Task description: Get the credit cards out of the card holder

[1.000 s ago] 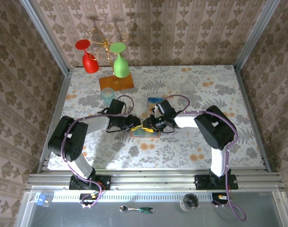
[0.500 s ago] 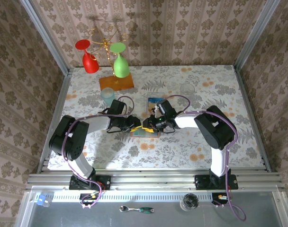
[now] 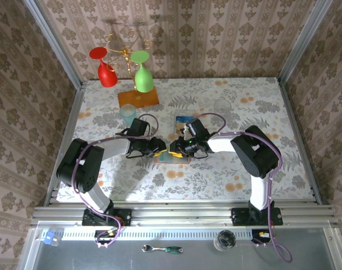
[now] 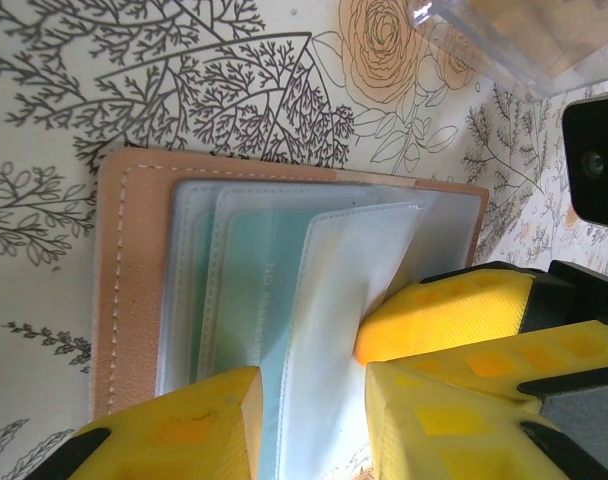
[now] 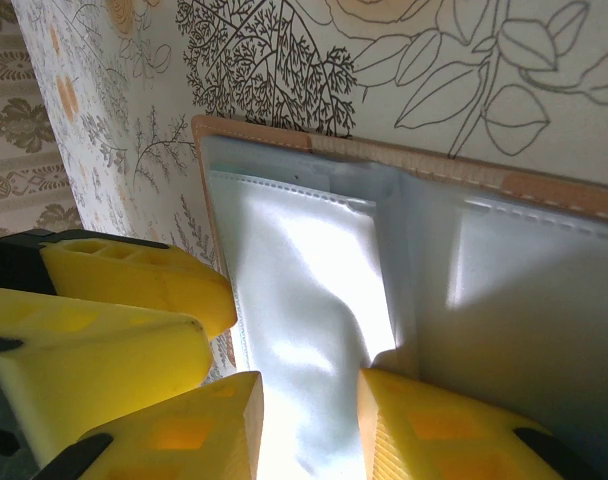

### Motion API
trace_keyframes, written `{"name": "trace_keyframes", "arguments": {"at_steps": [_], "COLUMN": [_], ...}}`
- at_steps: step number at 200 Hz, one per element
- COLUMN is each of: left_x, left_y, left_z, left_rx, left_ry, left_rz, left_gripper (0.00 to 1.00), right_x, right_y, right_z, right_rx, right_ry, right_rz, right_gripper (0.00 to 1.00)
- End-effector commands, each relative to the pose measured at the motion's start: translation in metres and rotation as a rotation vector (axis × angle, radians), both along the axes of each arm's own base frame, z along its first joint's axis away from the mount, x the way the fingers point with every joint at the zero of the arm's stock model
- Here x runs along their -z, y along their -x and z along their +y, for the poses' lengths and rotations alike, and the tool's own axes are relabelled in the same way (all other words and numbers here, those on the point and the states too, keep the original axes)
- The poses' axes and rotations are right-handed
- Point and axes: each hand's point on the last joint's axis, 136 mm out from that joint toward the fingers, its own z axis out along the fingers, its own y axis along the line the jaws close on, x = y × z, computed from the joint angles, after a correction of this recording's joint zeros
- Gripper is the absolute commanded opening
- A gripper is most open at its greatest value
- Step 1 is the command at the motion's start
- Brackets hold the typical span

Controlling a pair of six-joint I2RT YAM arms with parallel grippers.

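1. Card holder — lying open and flat near the centre of the floral table, its tan leather rim framing clear sleeves.
2. Left gripper extends over the holder from 9 o'clock. In the left wrist view its jaws stand narrowly apart, with one sleeve's edge running between them (contact cannot be told).
3. Right gripper extends from 3 o'clock — its jaws are likewise narrowly parted, astride a pale sleeve.
4. Teal card sits inside a sleeve. A blue card lies on the table at 12 o'clock of the holder.
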Motion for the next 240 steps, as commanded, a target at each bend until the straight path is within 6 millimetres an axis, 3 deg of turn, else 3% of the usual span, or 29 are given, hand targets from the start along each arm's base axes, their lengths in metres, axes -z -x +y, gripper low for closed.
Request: {"name": "trace_keyframes", "arguments": {"at_steps": [1,78,142,210,240], "left_x": [-0.001,-0.008,-0.02,-0.029,-0.03], "left_y": [-0.002,-0.006,-0.008,-0.009,-0.01], "left_z": [-0.007,-0.016,-0.021,-0.032,-0.04], "left_rx": [0.027,0.02,0.019,0.04,0.056], "left_ry": [0.013,0.079,0.118,0.126,0.13], "left_rz": [-0.001,-0.01,-0.023,-0.034,-0.037], "left_gripper": [0.33,0.24,0.24,0.24,0.17], "right_x": [0.009,0.004,-0.032,-0.058,-0.062], "right_y": [0.006,0.005,-0.001,-0.008,-0.009], "right_z": [-0.005,-0.003,-0.004,-0.035,-0.049], "right_rx": [0.005,0.002,0.002,0.068,0.103], "right_ry": [0.007,-0.008,-0.023,0.082,0.093], "right_rz": [0.042,0.03,-0.068,-0.173,-0.183], "right_gripper": [0.31,0.31,0.32,0.32,0.31]}}
